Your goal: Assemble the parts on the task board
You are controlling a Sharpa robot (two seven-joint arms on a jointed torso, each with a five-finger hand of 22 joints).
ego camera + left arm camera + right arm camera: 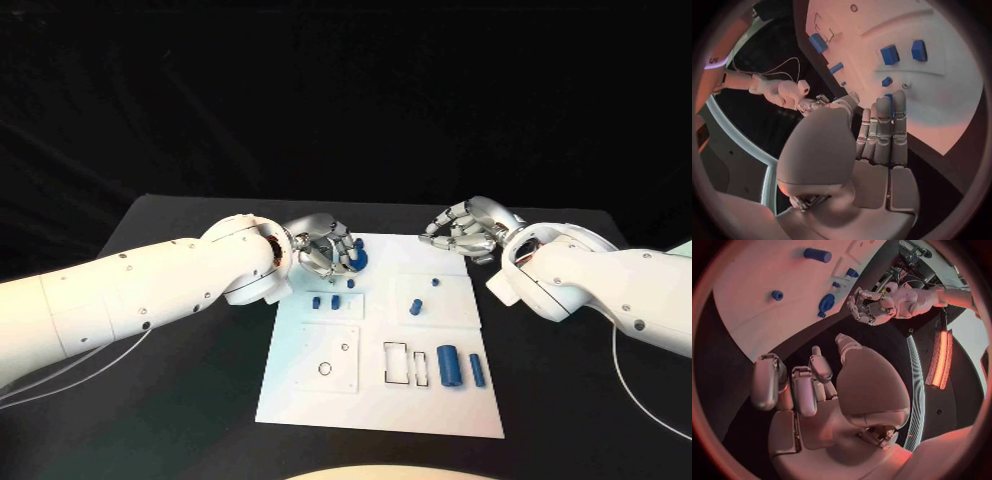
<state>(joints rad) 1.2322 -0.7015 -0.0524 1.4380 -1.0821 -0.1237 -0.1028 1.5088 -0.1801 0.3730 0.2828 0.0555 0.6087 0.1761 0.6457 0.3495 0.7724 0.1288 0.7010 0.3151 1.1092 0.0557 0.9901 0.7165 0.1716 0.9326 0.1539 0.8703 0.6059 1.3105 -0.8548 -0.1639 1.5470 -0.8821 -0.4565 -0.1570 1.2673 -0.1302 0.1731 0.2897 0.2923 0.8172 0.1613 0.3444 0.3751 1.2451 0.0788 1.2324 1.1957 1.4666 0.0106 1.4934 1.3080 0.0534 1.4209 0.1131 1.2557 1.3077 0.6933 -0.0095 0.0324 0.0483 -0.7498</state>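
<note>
The white task board point(433, 400) lies in the middle of the black table. A round blue part point(358, 260) sits near the board's far left corner. My left hand point(325, 252) hovers right beside it, its fingers point(882, 125) straight and together, and holds nothing. The blue part point(888, 98) peeks out between those fingertips; whether they touch it I cannot tell. My right hand point(469, 232) hangs over the far right corner, its fingers point(804, 390) curled in and empty. The right wrist view shows the left hand point(870, 307) next to the same part point(826, 304).
Two small blue blocks point(326, 300) stand in the board's left middle. Another small piece point(415, 306) and a dot-sized one point(434, 281) sit toward the right. Two blue cylinders point(463, 367) lie near the front right. Outlined slots point(404, 363) are beside them.
</note>
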